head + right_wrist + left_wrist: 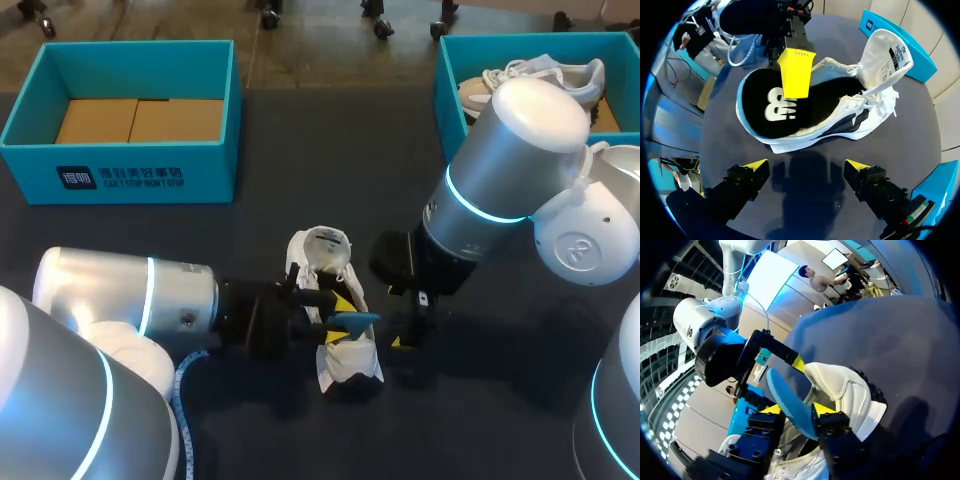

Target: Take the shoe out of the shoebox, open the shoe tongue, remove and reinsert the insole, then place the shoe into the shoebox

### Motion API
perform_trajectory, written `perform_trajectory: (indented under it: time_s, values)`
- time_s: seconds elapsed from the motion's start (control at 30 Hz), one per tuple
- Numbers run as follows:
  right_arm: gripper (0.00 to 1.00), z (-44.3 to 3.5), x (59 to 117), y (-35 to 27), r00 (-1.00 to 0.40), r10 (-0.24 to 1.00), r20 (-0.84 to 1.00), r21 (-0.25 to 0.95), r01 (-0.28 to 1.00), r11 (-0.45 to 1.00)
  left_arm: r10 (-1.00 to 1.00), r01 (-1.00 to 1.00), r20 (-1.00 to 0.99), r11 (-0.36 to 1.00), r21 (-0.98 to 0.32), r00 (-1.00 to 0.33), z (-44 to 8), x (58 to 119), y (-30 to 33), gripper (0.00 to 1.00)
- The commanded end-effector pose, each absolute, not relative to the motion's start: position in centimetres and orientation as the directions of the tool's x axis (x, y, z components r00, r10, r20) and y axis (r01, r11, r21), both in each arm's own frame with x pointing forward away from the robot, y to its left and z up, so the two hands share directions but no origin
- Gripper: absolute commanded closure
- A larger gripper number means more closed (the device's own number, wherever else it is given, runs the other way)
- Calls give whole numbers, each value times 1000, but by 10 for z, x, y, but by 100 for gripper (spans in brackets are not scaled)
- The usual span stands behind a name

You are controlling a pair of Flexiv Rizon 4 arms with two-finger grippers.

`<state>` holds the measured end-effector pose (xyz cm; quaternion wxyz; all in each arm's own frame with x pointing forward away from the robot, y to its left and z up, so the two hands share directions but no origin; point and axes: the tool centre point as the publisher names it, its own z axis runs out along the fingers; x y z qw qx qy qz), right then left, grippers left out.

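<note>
**Insole pinched at the shoe, right gripper wide beside it**

Left gripper comes in low from the table's near-left corner and is clamped on the insole. 1 yellow finger lies on the insole's black top. In the left wrist view the blue underside runs between the 2 tips. The insole sits partly raised out of the shoe, its heel end free of the shoe's opening.

The shoe lies on the dark table near the middle, with its tongue folded up and back. The right gripper hangs just beside the shoe, fingers spread wide with nothing between them and touching nothing.

Farther back stand 2 teal boxes. The left box holds brown cardboard. The right box, partly behind the right arm, holds a 2nd shoe.
</note>
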<state>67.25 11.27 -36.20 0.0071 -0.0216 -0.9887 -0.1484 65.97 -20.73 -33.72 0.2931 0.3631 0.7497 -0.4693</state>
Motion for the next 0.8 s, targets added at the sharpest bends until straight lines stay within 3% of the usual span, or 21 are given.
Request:
perform_trajectory:
  time_s: [0.03,0.8]
  values:
    - [0,-364,672,114,-999,42,18,292,45,955,284,820,-773,292,-493,-567,-330,657,-200,55]
    - [0,-364,672,114,-999,42,18,292,45,955,434,805,-680,259,-533,-590,-307,647,-176,58]
